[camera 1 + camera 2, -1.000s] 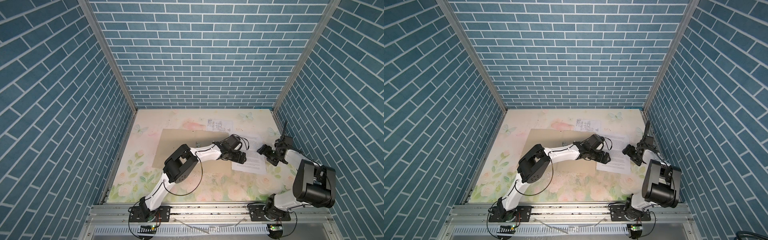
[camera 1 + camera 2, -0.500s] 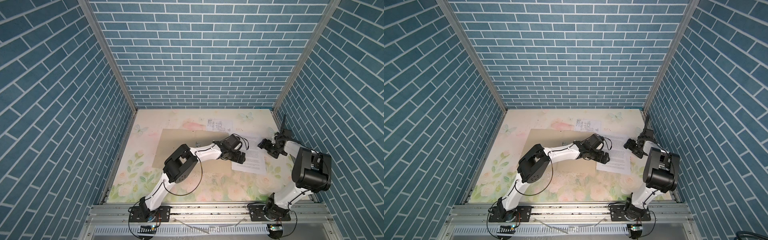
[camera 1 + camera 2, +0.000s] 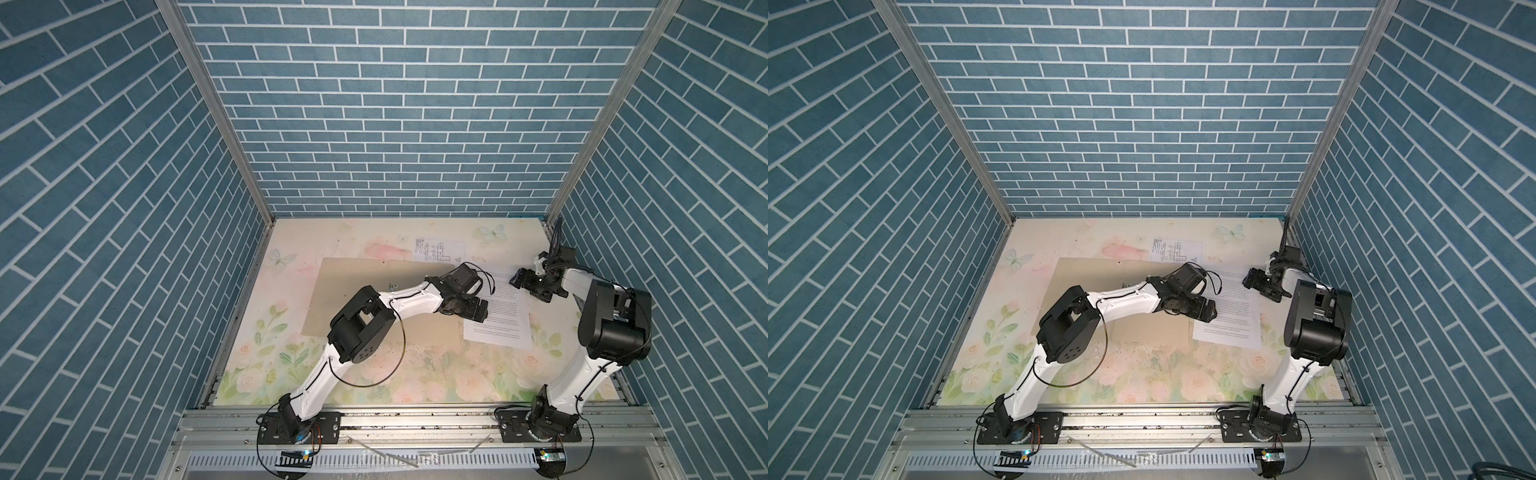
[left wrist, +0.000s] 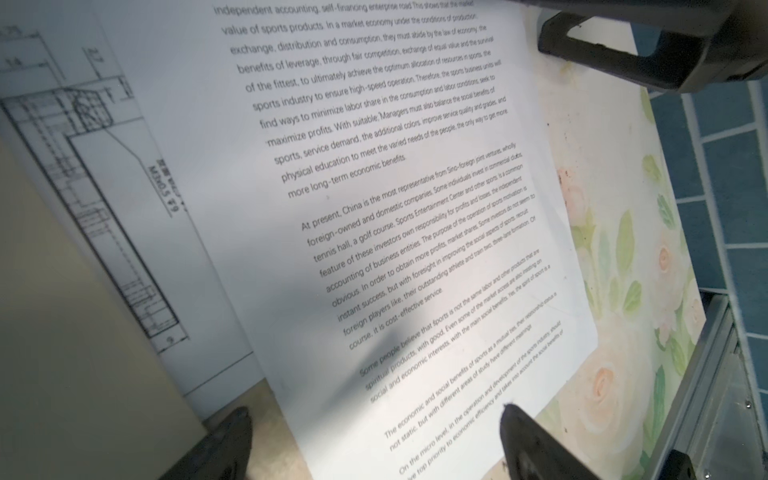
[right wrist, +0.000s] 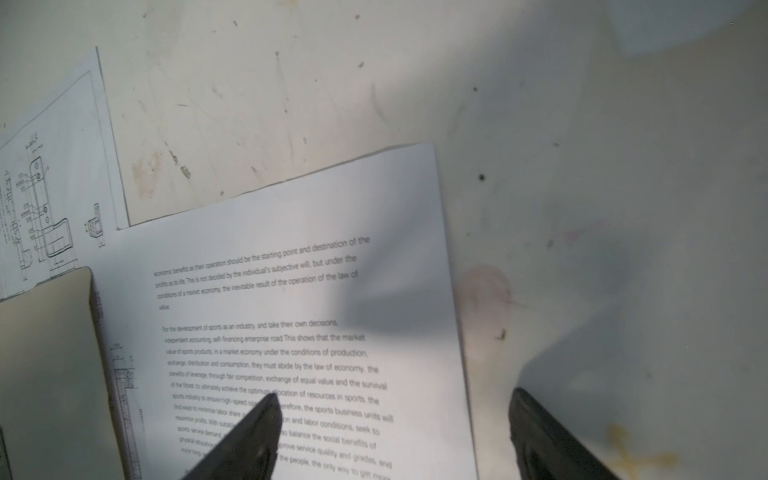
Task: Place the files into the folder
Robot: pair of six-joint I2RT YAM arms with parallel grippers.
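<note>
2 open claws hover over the text sheet (image 3: 503,320) at the right edge of the tan folder (image 3: 361,286).
The left claw (image 3: 471,309), jaws wide and holding nothing, hangs low over the sheet's left side by the folder. The right claw (image 3: 528,284), also spread and empty, sits over the sheet's far end, 1 finger above paper and 1 above the floral bench (image 3: 374,374). The drawing sheet (image 3: 440,251) juts out at the folder's far right corner, partly beneath the text sheet.
</note>
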